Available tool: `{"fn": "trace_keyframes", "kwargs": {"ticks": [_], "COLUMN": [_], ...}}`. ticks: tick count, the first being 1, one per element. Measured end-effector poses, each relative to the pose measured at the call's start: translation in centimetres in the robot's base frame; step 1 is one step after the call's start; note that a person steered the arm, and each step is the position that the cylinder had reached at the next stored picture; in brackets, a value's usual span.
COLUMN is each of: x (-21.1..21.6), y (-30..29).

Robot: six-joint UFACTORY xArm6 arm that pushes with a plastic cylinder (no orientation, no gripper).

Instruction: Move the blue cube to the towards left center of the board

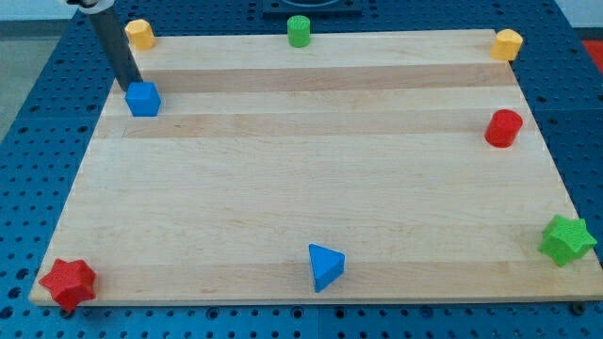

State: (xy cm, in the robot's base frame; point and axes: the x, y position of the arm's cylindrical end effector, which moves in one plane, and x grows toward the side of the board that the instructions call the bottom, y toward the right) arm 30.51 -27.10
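Gripperless, my tip (133, 88) touches the blue cube (143, 99) near the board (301, 188)'s top-left edge.

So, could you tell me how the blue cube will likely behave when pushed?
The blue cube sits flat on the smooth board, so it probably slides, not rolls. My tip touches its upper-left corner, off-centre, so it may rotate.

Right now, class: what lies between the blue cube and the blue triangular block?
Nothing: in the camera view, only bare board separates the blue cube from the blue triangular block. My tip sits against the cube's upper-left.
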Motion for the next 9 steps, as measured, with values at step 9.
{"fn": "trace_keyframes", "kwargs": {"ticks": [9], "x": [3.4], "y": [2.5]}}
